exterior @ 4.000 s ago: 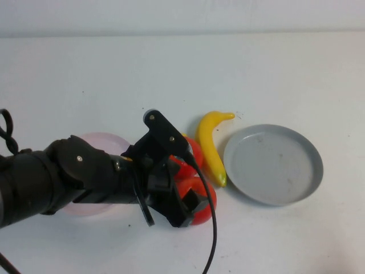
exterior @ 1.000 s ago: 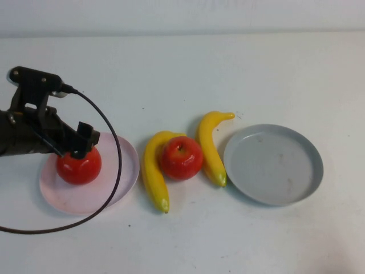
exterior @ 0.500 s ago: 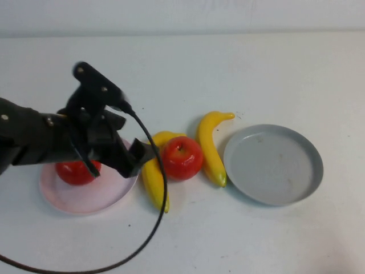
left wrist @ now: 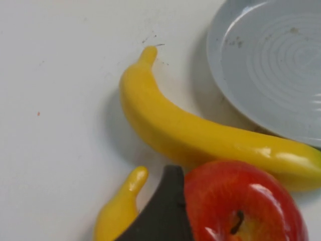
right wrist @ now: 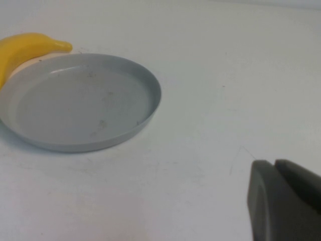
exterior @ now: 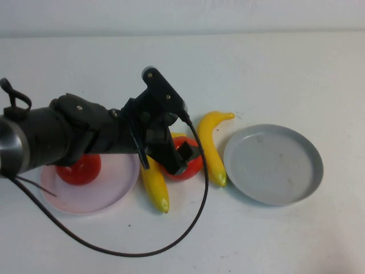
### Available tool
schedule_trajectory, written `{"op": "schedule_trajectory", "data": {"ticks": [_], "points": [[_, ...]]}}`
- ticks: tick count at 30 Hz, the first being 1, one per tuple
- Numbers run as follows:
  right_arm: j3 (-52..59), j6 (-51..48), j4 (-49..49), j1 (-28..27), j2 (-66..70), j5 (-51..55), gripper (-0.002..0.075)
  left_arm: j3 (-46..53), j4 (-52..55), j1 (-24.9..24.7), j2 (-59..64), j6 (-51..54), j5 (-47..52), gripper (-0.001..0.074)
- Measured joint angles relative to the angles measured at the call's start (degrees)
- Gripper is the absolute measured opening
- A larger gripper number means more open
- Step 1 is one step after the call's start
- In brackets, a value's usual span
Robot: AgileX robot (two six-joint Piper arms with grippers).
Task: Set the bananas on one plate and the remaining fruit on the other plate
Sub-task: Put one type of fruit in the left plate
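Observation:
One red apple [exterior: 78,169] lies on the pale pink plate [exterior: 111,191] at the left. The second apple [exterior: 185,162] sits on the table between the two bananas: one [exterior: 155,184] on its left, one [exterior: 210,145] on its right. My left gripper [exterior: 181,153] is open and reaches down over this apple, its jaws on either side of it. The left wrist view shows the apple [left wrist: 241,206] next to one dark finger [left wrist: 165,213], with both bananas [left wrist: 200,135] [left wrist: 118,211]. The grey-blue plate [exterior: 274,164] is empty. My right gripper [right wrist: 275,163] is shut over bare table.
The left arm's black cable [exterior: 171,240] loops over the table in front of the fruit. The grey-blue plate [right wrist: 80,100] and a banana tip [right wrist: 20,50] show in the right wrist view. The table's far edge runs along the back.
The left gripper let go of the first apple on the pink plate, then swung right; now it is over the second apple between the bananas.

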Motion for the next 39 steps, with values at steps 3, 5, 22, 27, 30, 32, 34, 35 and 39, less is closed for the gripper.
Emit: {"op": "schedule_trajectory", "data": {"ticks": [3, 5, 22, 27, 30, 32, 34, 35, 39], "points": [[0.00, 0.00, 0.00, 0.00, 0.00, 0.00, -0.0015, -1.82, -0.22, 0.00, 2.26, 0.23, -0.30, 0.0661], [0.00, 0.00, 0.00, 0.00, 0.00, 0.00, -0.0015, -2.25, -0.22, 0.00, 3.45, 0.56, -1.05, 0.0661], [0.00, 0.00, 0.00, 0.00, 0.00, 0.00, -0.0015, -2.75, -0.81, 0.00, 8.29, 1.55, -2.29, 0.0652], [0.00, 0.00, 0.00, 0.00, 0.00, 0.00, -0.0015, -2.89, -1.30, 0.00, 8.54, 1.55, -2.39, 0.0573], [0.00, 0.00, 0.00, 0.00, 0.00, 0.00, -0.0015, -2.89, -1.54, 0.00, 8.54, 1.55, -2.39, 0.0561], [0.00, 0.00, 0.00, 0.00, 0.00, 0.00, -0.0015, -2.89, -1.55, 0.00, 8.54, 1.55, -2.41, 0.0561], [0.00, 0.00, 0.00, 0.00, 0.00, 0.00, -0.0015, -2.89, -1.55, 0.00, 8.24, 1.55, -2.51, 0.0561], [0.00, 0.00, 0.00, 0.00, 0.00, 0.00, -0.0015, -2.89, -1.55, 0.00, 7.79, 1.40, -2.51, 0.0561], [0.00, 0.00, 0.00, 0.00, 0.00, 0.00, -0.0015, -2.79, -1.55, 0.00, 3.75, -3.02, -2.51, 0.0561]]}}
